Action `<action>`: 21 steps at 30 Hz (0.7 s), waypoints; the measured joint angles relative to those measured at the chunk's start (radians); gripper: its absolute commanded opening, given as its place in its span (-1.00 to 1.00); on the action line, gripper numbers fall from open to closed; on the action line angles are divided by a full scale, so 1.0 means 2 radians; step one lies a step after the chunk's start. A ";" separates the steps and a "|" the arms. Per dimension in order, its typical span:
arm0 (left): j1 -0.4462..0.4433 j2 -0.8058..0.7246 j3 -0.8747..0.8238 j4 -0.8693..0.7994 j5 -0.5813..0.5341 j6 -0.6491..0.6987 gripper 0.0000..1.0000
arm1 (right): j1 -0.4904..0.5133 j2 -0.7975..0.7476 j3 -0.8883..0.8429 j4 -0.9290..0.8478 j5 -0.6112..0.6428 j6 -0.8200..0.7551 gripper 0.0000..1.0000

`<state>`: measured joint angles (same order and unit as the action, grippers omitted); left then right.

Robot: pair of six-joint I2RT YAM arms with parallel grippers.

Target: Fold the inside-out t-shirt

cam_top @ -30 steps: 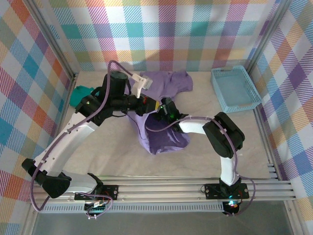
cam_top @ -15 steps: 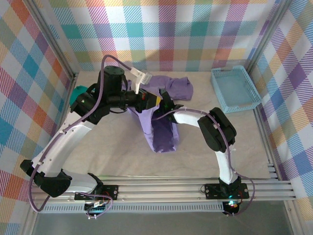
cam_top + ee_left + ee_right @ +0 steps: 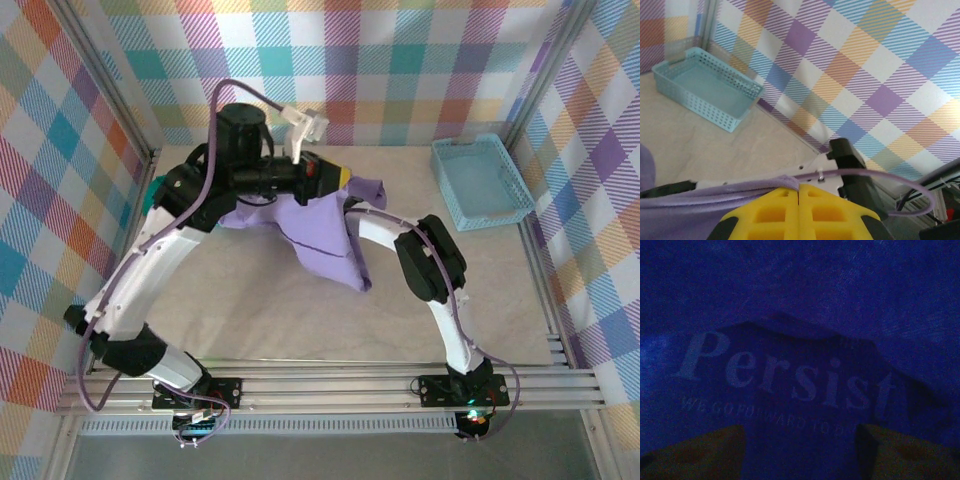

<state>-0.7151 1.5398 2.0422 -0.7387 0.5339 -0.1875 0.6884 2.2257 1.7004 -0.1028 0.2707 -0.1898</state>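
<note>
Well, we see the left gripper (image 3: 799, 196) clamped tight on an edge of the lavender t-shirt (image 3: 322, 232), its yellow fingers pressed together with the fabric pinched between them. It holds the shirt up over the far middle of the table (image 3: 250, 310), and the cloth hangs from it as a drooping sheet. One tail reaches toward the table's centre, while another bunch sits near the far edge. The right arm runs in under the hanging cloth. From its wrist camera we see the right gripper (image 3: 800, 452) with its yellow fingers (image 3: 695, 450) standing well apart, facing dim fabric that bears white lettering (image 3: 785, 377) — it reads "Persist". A light blue basket (image 3: 480, 182) sits in the far right corner, and a teal-green garment (image 3: 151, 195) peeks out at the left edge.
</note>
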 measured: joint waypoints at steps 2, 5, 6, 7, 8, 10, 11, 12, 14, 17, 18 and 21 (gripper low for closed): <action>-0.007 0.034 0.046 -0.011 0.000 -0.001 -1.00 | 0.000 0.013 0.029 -0.026 0.010 0.005 0.47; -0.014 0.076 0.113 -0.027 0.000 -0.001 -1.00 | 0.000 0.033 0.062 -0.066 0.018 0.010 0.56; -0.015 0.086 0.132 -0.033 0.000 -0.002 -1.00 | 0.000 0.041 0.072 -0.079 0.019 0.011 0.58; -0.015 0.095 0.152 -0.040 0.000 -0.002 -1.00 | 0.000 0.050 0.084 -0.093 0.020 0.011 0.59; -0.015 0.102 0.169 -0.045 0.000 -0.002 -1.00 | -0.001 0.058 0.094 -0.106 0.020 0.012 0.59; -0.015 0.107 0.191 -0.054 -0.004 0.000 -1.00 | -0.001 0.069 0.103 -0.128 0.017 0.013 0.60; -0.016 0.107 0.199 -0.060 -0.008 0.003 -1.00 | -0.001 0.071 0.103 -0.139 0.012 0.013 0.60; -0.017 0.106 0.203 -0.064 -0.014 0.006 -1.00 | -0.001 0.071 0.103 -0.148 0.008 0.013 0.60; -0.018 0.103 0.205 -0.070 -0.032 0.015 -1.00 | -0.002 0.071 0.103 -0.162 -0.008 0.013 0.60; -0.019 0.097 0.195 -0.077 -0.057 0.026 -1.00 | -0.002 0.071 0.103 -0.175 -0.031 0.012 0.60; -0.019 0.096 0.190 -0.077 -0.064 0.029 -1.00 | -0.002 0.071 0.103 -0.183 -0.036 0.012 0.60; -0.019 0.093 0.178 -0.077 -0.082 0.037 -1.00 | -0.002 0.071 0.106 -0.206 -0.042 0.012 0.58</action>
<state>-0.7525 1.7260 2.3974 -0.8925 0.3698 -0.1143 0.6846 2.3680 1.9118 -0.5152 0.1864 -0.1650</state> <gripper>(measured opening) 0.051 0.799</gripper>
